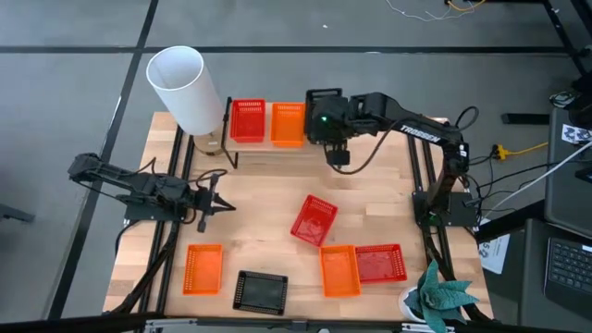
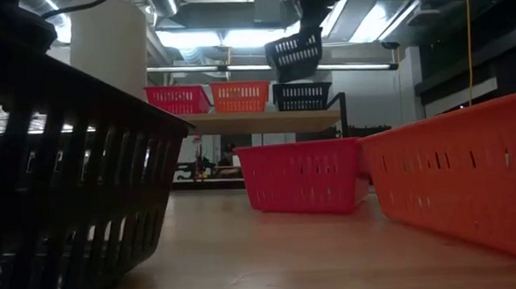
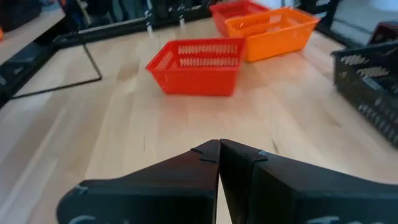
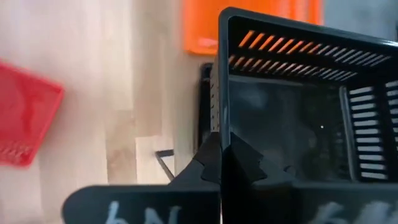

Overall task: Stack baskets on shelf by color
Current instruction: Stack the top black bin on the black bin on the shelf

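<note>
Taking the shelf as landmark, farthest out from it along the near edge of the surface lie 1 orange basket, 1 black basket, another orange basket and, touching that one, a red basket. Closer to the shelf, a tilted red basket sits mid-surface. Level with it, off toward the shelf's white-cylinder end, the left tool hangs with its jaws pressed together and nothing in them. On the shelf stand 1 red basket, 1 orange and 1 black. Just above that black one, the right tool is clamped on the rim of another black basket, held tilted in the air. The white cylinder stands at the shelf's red end.
</note>
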